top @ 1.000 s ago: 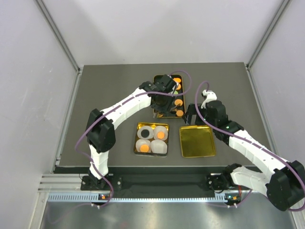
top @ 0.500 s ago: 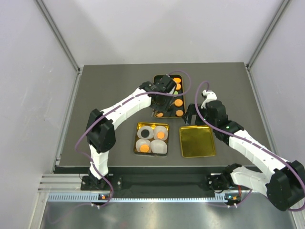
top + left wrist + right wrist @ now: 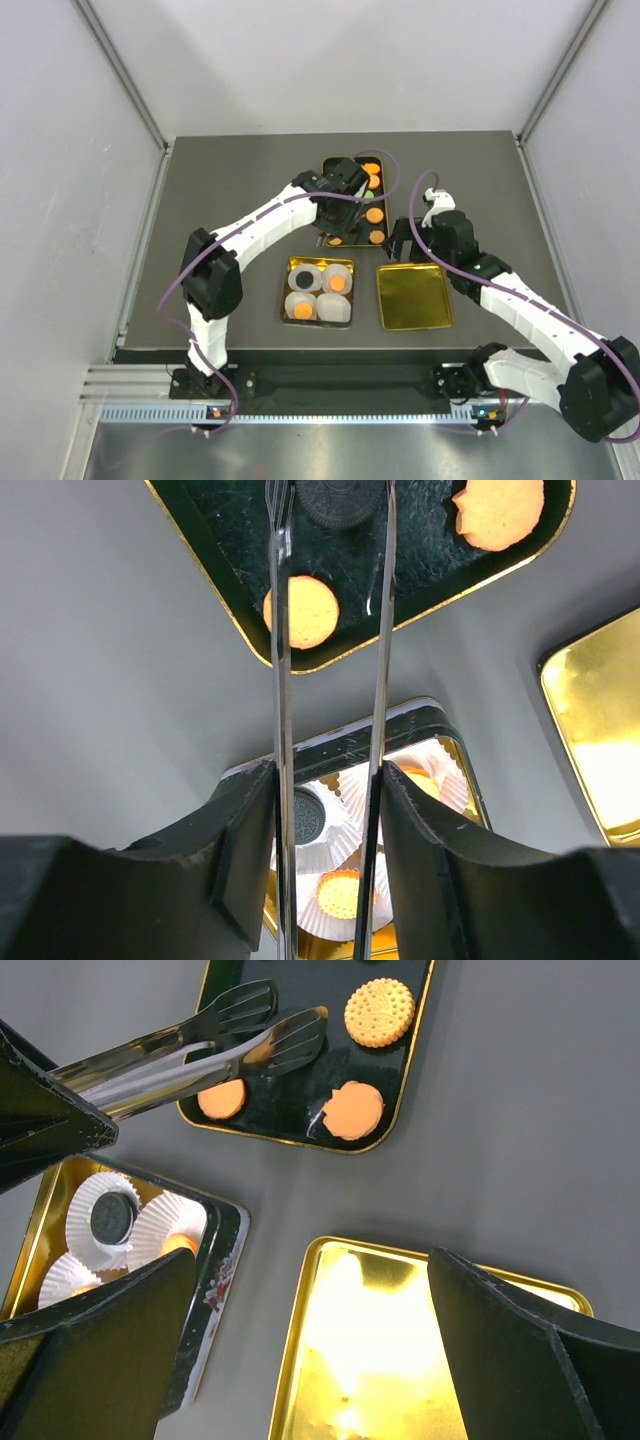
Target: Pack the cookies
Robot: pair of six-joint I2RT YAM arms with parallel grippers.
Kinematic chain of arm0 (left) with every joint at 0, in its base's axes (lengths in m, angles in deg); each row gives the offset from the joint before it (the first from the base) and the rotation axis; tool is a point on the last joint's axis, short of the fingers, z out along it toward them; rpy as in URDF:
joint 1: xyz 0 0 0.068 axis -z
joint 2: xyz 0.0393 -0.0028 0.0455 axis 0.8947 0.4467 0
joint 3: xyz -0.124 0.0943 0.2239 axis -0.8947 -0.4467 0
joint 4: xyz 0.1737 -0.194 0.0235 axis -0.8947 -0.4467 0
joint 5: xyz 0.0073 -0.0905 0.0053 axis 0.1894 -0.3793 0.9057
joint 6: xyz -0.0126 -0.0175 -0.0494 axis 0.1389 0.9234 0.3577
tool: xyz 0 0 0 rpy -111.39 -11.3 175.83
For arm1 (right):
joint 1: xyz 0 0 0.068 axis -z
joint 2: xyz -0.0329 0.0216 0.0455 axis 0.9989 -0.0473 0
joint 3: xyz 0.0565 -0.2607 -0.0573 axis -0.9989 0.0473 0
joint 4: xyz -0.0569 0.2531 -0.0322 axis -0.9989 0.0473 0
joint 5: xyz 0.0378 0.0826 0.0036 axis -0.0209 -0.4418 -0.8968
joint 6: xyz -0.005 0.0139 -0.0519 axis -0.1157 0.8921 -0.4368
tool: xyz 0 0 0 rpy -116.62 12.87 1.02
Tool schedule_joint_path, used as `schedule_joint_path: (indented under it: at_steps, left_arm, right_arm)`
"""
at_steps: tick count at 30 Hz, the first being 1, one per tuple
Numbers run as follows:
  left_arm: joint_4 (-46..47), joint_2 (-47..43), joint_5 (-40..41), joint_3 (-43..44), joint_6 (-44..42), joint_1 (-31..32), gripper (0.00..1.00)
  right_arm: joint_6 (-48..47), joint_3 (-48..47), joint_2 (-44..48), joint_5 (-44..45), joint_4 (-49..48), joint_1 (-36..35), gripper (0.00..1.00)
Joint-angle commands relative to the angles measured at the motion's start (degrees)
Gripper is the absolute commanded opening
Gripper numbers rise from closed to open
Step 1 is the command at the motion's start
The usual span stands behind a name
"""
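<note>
Now | left tool (image 3: 328, 820) pinching steel tongs (image 3: 283, 660) | right tool (image 3: 310, 1350) spread | scalloped orange cookies (image 3: 354, 1110), glossy black tray (image 3: 300, 1100)

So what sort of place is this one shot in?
Likely a lab robot cell, not a kitchen: plain white panels on aluminium framing enclose a grey table, with staged gold tins and tongs.

white arm links (image 3: 265, 218) with black joints (image 3: 212, 280), purple cables (image 3: 166, 298) looping alongside, black pincer fingers (image 3: 240, 850)
</note>
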Motion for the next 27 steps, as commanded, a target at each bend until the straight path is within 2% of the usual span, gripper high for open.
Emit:
schedule_joint_path:
  at_steps: [1,10,19,23,27]
  left_arm:
    - [-0.4,-1.4,-0.3,2.3,-0.8,0.2,0.48]
    - [-1.4,-1.5,-0.1,3.9,-1.5,0.2,0.35]
    - [-3.1,-5.0,0.4,7.9,-1.8,0.2,0.35]
    - [-3.7,-7.1,-1.4,6.4,-0.8,0.2,0.34]
    - [-4.5,-12.8,-3.7,2.4,0.2,0.2,0.34]
  right_arm:
    - [-0.8,-2.2,1.3,0.4,-1.3,0.3,1.0]
    - [-0.7,-2.1,1.3,0.3,-1.3,0.2,1.0]
    - [-0.8,-2.2,1.3,0.4,-1.3,0.2,1.0]
    - [-0.8,-2.2,1.2,0.3,-1.3,0.3,1.0]
    - [-1.0,-2.1,1.3,0.4,-1.2,0.2,1.0]
